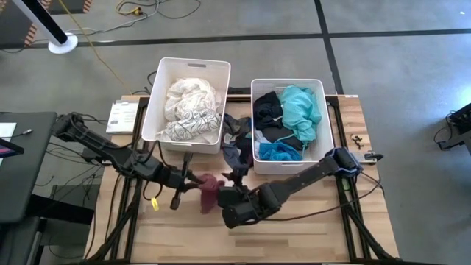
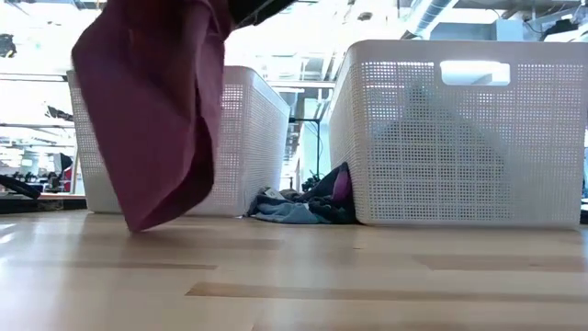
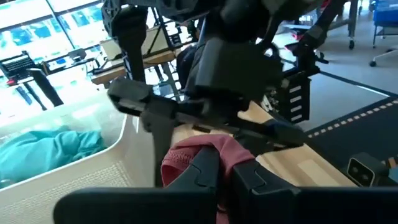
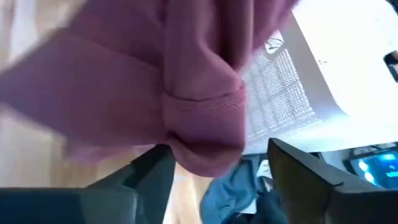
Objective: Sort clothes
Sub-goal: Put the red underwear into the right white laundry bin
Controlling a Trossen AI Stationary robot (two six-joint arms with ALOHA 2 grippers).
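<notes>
Maroon garment [image 1: 210,193] hanging near six o'clock, long axis vertical, hem just above tabletop [image 1: 309,213]. Clenched at its top by left gripper [image 1: 193,179]; right gripper [image 1: 229,193] beside it, fingers spread, released.

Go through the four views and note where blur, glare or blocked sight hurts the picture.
High view: even light, sharp. Low view: bright background glare behind the bins; the hanging maroon garment is backlit and blocks the upper left. Left wrist view: the right arm's body is smeared with blur. Right wrist view: the maroon garment covers the upper left, soft and out of focus; the bin wall is washed out.
</notes>
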